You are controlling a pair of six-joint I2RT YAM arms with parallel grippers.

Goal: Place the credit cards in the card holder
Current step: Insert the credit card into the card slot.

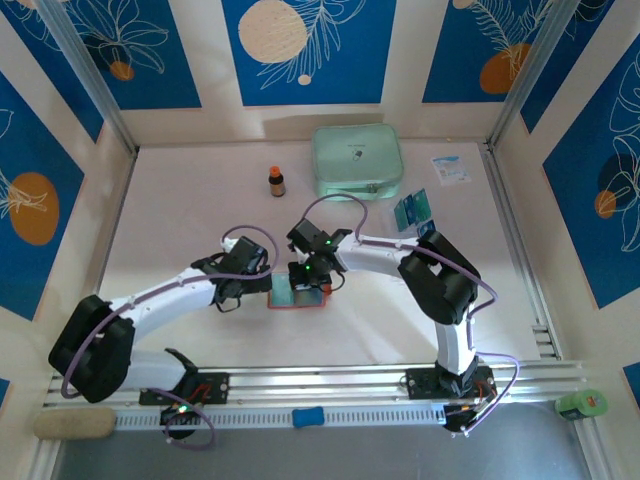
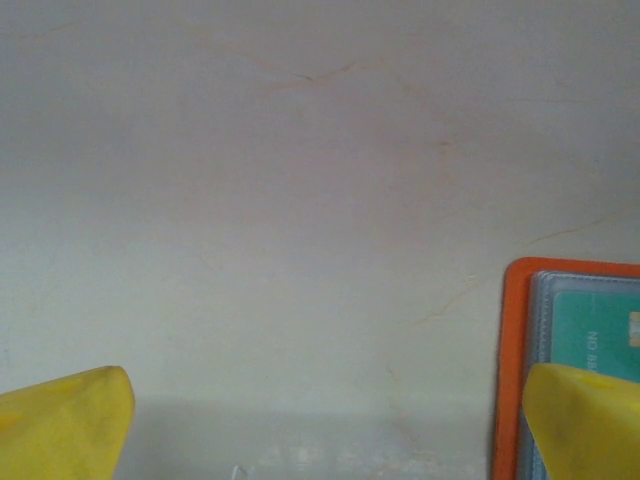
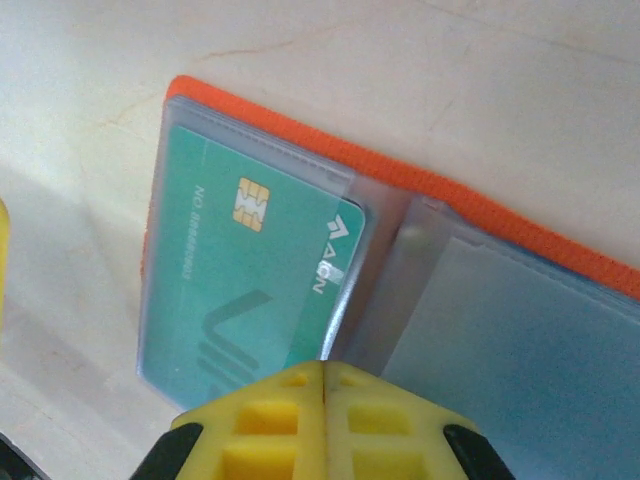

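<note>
One card (image 3: 230,290) is already tucked into a clear sleeve on the left side of the open card holder (image 3: 280,122), which lies flat on the worktop (image 1: 180,200) between the two arms, so I'd say this is barely started. The right gripper (image 3: 325,385) has its fingers pressed together over the holder's middle by the fold; can't tell if a sleeve is caught between them. The left gripper (image 2: 320,430) has its fingers spread wide, one over the holder's left rim. Further back on the right sits a small fanned pile of credit cards (image 1: 414,211), too small to count. At the back: one brown bottle (image 1: 276,181), one mint-green case (image 1: 357,162), one paper slip (image 1: 450,168).
</note>
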